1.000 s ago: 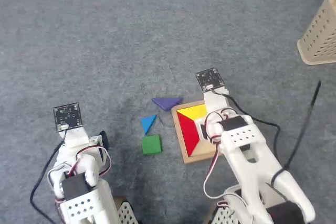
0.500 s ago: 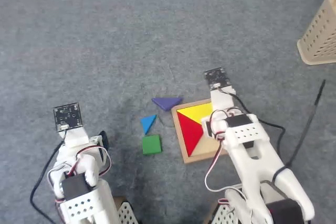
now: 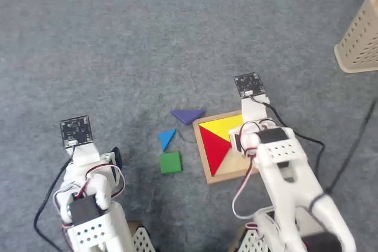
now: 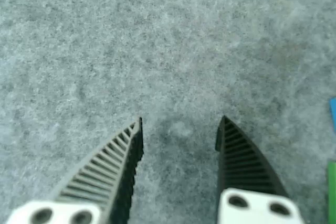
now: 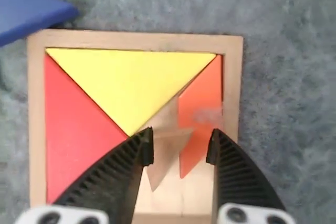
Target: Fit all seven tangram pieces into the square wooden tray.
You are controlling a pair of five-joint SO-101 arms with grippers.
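— Where is the tray [image 3: 199, 149]?

— Right of the desk's [image 3: 177, 39] middle, towards its near edge. From above, the right arm [image 3: 283, 163] covers the tray's right side and near-right corner.

— What lies in it?

— A yellow triangle [image 5: 131, 77] along the far rim, a red triangle [image 5: 73, 119] along the left rim and an orange piece [image 5: 199, 108] by the right rim. A finger cuts off the orange piece's lower right corner, so I cannot tell its full shape. The wood beside it is bare, with a pale smear on it that I cannot make out.

— And the right claw [image 5: 181, 135]?

— Over that bare wood, jaws apart, gripping nothing.

— The loose pieces?

— A purple piece [image 3: 188, 115] lies just beside the tray's far-left corner. A blue triangle [image 3: 166, 138] and a green square [image 3: 170, 162] lie left of the tray, apart from it and from each other.

— The left claw [image 4: 181, 121]?

— Near the desk's near-left corner, jaws apart over bare grey cloth. Slivers of blue and green show at the edge of its wrist view.

— Anything else?

— A basket [image 3: 360, 33] at the desk's right edge, cut off.
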